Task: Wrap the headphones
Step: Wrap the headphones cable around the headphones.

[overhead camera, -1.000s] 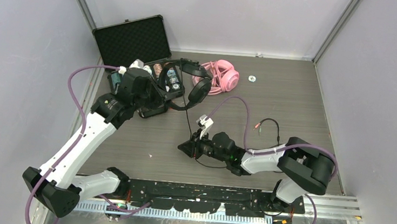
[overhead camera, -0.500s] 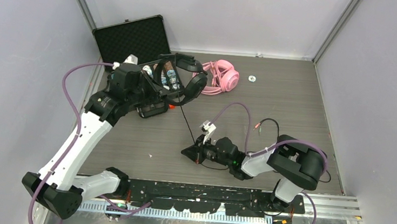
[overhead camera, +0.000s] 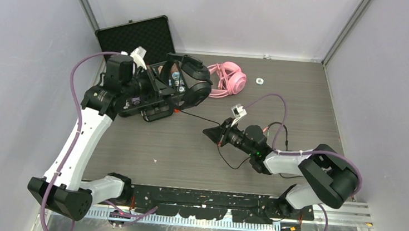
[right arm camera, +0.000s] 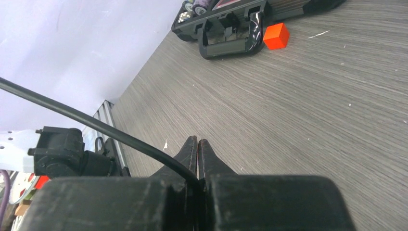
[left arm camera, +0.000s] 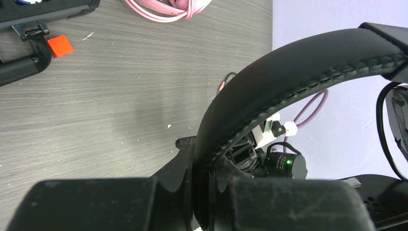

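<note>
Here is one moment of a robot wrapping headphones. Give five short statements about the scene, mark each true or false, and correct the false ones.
1. The left fingers clamp the black headset by its headband. True.
2. The right fingers stand wide open. False: they are shut on the thin black cable.
3. The pink headset lies on the table, held by neither arm. True.
4. The case at the far left has its lid closed. False: the lid stands open.
5. The orange cube sits inside the case. False: it lies on the table beside the case.
</note>
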